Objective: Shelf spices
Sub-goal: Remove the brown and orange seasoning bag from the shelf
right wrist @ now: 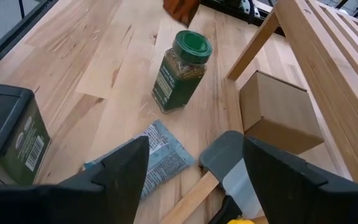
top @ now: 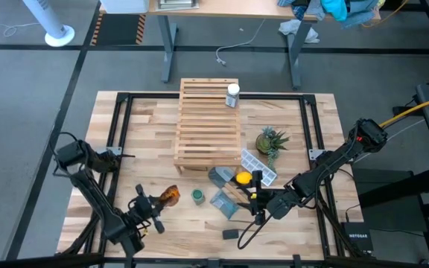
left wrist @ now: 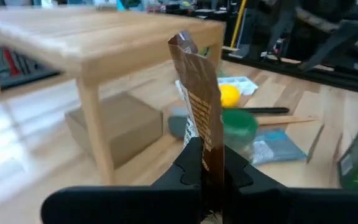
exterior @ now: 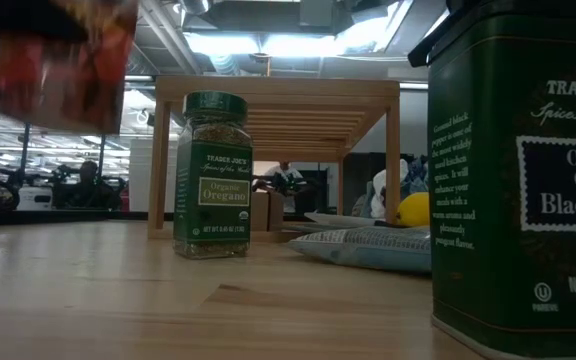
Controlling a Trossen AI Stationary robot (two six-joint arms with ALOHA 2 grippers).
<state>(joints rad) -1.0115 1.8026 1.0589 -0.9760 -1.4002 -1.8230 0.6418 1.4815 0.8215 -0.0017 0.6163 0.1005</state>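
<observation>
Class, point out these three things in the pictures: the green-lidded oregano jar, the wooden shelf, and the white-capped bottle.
Oregano jar (exterior: 213,175): low view, on its front label.
Shelf (top: 207,123): high view, on the middle slats.
White-capped bottle (top: 233,95): high view, on its cap and body, atop the shelf's far corner.

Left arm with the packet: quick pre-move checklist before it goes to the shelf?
1. Grip: left gripper has its jaws shut on the orange-brown packet. Ok.
2. Packet clear of the table: it hangs above the tabletop in the low view. Ok.
3. Room on the shelf: only the white-capped bottle stands on it, at the far right corner; the slats nearer the arm are bare. Ok.
4. Oregano jar upright on the table beside the packet, close to the path. Cannot tell whether it clears.
5. Right gripper sits open by the yellow round object, off the route. Ok.
</observation>
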